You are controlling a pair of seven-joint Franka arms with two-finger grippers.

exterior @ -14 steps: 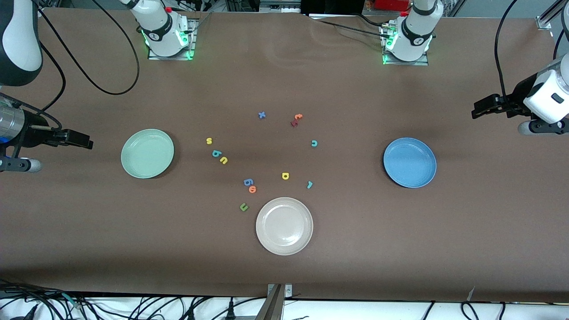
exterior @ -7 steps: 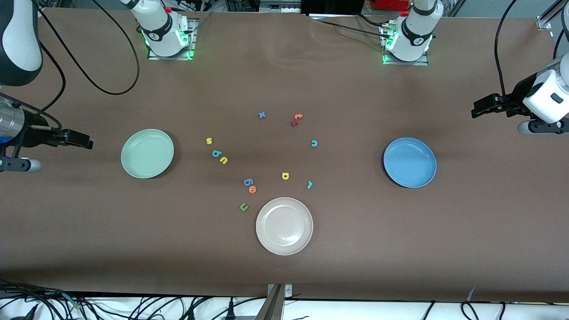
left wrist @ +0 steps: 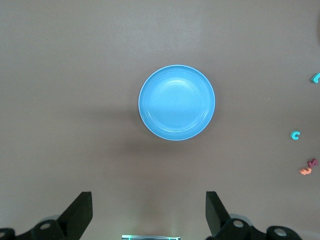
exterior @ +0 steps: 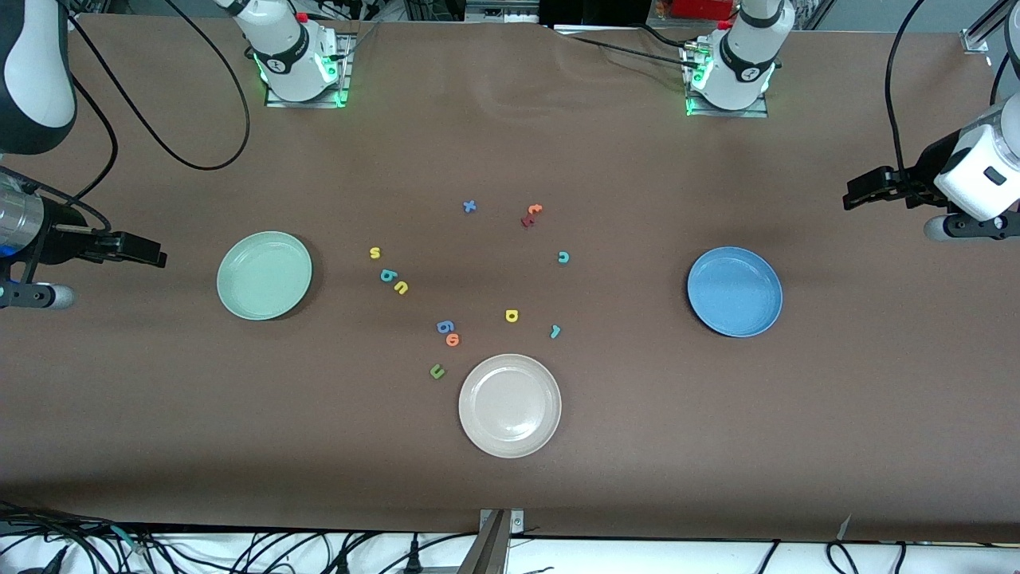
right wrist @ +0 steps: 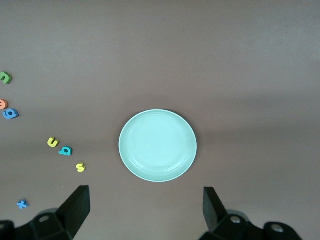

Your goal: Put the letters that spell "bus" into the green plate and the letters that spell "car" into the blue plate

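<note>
The left end effector (exterior: 857, 195), open and empty, is creeping slightly at the frame's right edge; the right end effector (exterior: 151, 253) is waiting open. All letters are lying off the plates.

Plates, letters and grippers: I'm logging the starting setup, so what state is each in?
green plate: empty
blue plate: empty
beige plate: empty
bus letters: on table
car letters: on table
left gripper: open, empty
right gripper: open, empty
</note>
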